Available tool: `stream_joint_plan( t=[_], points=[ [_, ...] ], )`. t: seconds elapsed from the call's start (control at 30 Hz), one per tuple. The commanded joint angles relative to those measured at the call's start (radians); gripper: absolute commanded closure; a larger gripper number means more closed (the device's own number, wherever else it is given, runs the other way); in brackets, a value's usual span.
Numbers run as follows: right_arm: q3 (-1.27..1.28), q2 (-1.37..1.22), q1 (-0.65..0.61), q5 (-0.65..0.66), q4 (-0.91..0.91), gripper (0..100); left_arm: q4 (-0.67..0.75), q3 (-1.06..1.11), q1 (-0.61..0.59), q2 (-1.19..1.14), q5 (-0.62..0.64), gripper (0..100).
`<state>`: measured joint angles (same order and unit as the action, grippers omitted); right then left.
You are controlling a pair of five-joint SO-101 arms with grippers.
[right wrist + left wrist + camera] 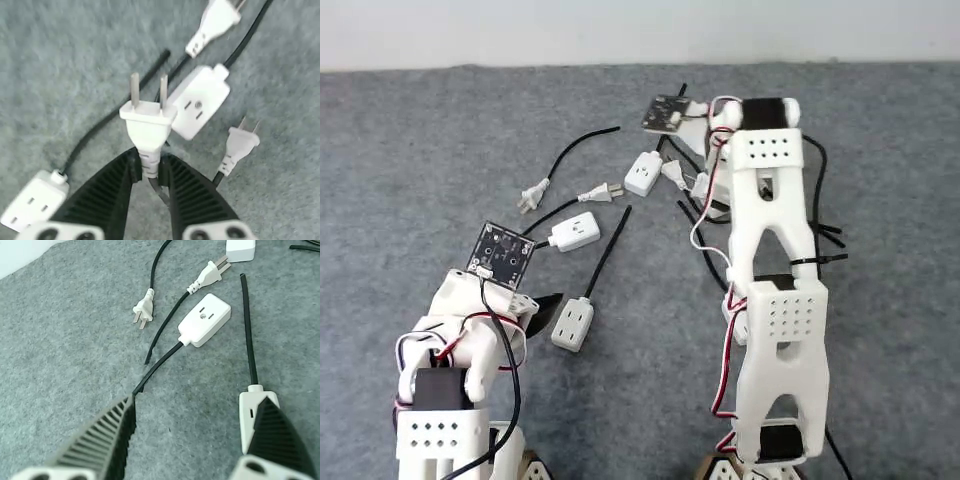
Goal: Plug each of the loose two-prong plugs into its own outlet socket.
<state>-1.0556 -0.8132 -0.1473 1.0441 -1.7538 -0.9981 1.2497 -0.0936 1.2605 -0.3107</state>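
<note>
- The right gripper (pixel 149 159) is clenched on the held plug (pixel 147 117), a white two-prong plug pinched at the narrow neck below its head; both prongs stick out past the fingertips and sit in no socket
- The left gripper (pixel 197 400) is spread wide with nothing between its fingers, low over the grey carpet (pixel 420 150)
- In the left wrist view one finger (pixel 270 425) overlaps the end of the near socket (pixel 573 323); whether they touch cannot be told
- The near socket lies just beside the left gripper, and its straight black cord (pixel 608 250) runs away toward the wall and ends free
- The middle socket (pixel 575 232) lies face up with its slots showing, between the near socket and the two loose plugs
- The left plug (pixel 533 195) lies flat on the carpet, apart from every socket
- The centre plug (pixel 603 192) lies flat with its prongs pointed at the far socket (pixel 643 172), near it but not touching
- The far socket lies beside the wrist end of the right arm (pixel 765 250), which stretches toward the far edge of the carpet
</note>
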Motion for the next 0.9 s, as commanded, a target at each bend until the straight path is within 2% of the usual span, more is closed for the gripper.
stream_joint_plan(
  t=[0.0,0.3,0.5,0.67,0.87],
  points=[
    [-0.018,0.093,-0.047,-0.057,-0.047,98.9,0.032,-0.015,0.005,0.014,-0.009,63],
    [-0.008,0.110,-0.111,-0.155,-0.047,98.9,0.032,-0.015,0.005,0.014,-0.009,63],
    [-0.003,0.243,-0.108,-0.249,-0.047,98.9,0.034,-0.016,0.005,0.014,-0.009,63],
    [0.002,0.357,-0.087,-0.377,-0.047,98.9,0.034,-0.019,0.005,0.014,-0.009,63],
    [0.130,0.472,-0.085,-0.499,-0.045,98.9,0.032,-0.021,0.005,0.015,-0.008,63]
  ],
)
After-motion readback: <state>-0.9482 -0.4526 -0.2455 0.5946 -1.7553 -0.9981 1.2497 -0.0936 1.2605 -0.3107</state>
